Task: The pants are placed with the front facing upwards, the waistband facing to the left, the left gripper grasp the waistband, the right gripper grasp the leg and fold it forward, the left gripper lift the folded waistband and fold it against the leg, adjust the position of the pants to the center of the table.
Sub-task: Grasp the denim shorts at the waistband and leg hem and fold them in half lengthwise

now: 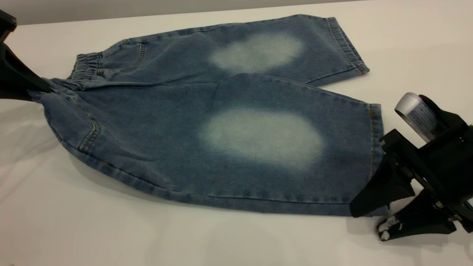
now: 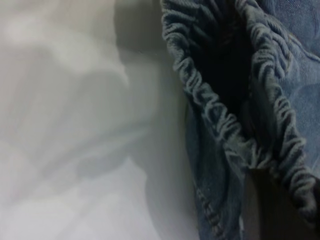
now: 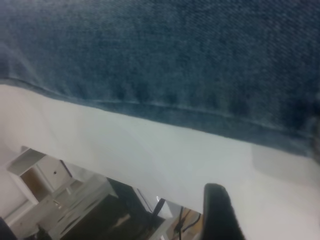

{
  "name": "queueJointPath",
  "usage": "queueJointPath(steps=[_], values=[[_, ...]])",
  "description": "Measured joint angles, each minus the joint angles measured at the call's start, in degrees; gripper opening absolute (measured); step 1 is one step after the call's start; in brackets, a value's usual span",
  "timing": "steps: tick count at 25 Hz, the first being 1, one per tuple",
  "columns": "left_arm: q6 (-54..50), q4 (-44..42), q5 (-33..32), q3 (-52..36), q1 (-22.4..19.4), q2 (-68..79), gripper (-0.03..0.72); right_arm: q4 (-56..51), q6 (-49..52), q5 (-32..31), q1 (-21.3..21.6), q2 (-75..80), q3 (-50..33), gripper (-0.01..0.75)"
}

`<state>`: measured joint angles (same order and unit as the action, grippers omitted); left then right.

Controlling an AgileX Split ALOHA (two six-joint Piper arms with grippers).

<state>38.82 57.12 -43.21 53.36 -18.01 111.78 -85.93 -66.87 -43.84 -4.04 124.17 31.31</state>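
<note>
Currently the pants [image 1: 207,122] lie front-up on the table [image 1: 111,229], waistband [image 1: 83,70] toward the left side, 2 legs spread toward the right, a pale oval on each. Left gripper [image 1: 35,90] sits at the near corner of the waistband, in contact with the denim there; the fabric at that corner is raised off the table, its fingers clamped on it. Left wrist view shows the ruffled elastic band gaping open. Right gripper [image 1: 371,221] is at the near hem corner of the leg [image 1: 295,155] closest to the camera: fingers parted, 1 resting over the hem corner, the other, white-scuffed at the tip, low at the table just outside the hem. Nothing gripped on the right yet.
</note>
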Motion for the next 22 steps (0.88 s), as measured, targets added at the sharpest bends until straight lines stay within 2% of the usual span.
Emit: queueJointPath(steps=[14, 18, 22], values=[[0.0, 0.0, -0.7, 0.0, 0.0, 0.0, 0.109, -9.4, -8.6, 1.3, 0.0, 0.0, 3.5, 0.353], [0.0, 0.0, -0.7, 0.0, 0.0, 0.0, 0.109, -11.5, -11.8, 1.2, 0.0, 0.0, 3.5, 0.298], [0.0, 0.0, -1.4, 0.0, 0.0, 0.0, 0.109, -12.2, -13.6, 1.1, 0.0, 0.0, 3.5, 0.155]])
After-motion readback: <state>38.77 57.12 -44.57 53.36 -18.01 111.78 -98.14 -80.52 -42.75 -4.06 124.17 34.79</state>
